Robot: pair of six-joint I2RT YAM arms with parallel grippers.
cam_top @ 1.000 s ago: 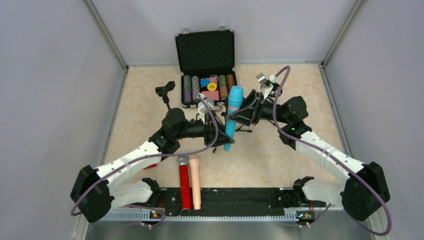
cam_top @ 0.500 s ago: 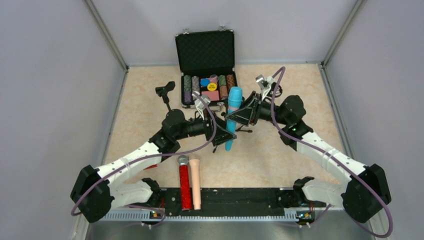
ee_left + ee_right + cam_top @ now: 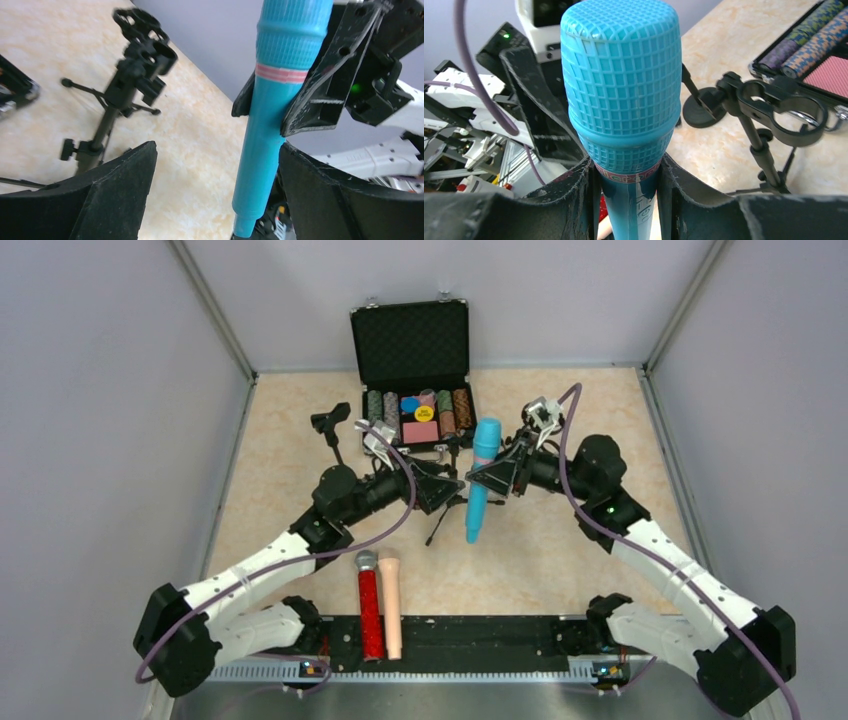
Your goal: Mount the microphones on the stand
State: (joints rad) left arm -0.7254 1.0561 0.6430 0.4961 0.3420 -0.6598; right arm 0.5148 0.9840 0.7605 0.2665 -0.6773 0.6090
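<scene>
Red microphone (image 3: 369, 602): lying flat, well in front of the chip case (image 3: 410, 340), down at the near rail, silver head toward the case.
Peach microphone (image 3: 390, 598): flat as well, just as far in front of the case, close against the red one on its right.
Left claw (image 3: 452, 490): spread wide and holding nothing, near the front of the case and aimed across it.
Blue microphone (image 3: 480, 485): off the table, roughly upright, just in front of the case's right end. Its mesh head is up and its shaft hangs just beyond the left claw's spread fingers.
Right claw (image 3: 626, 192): clamped on the blue microphone just below the head.
Near stand (image 3: 131, 70): standing in front of the case, clip empty.
Far stand (image 3: 330, 426): just off the case's left front corner, clip empty.
Chip case: open at the far wall, lid up.
</scene>
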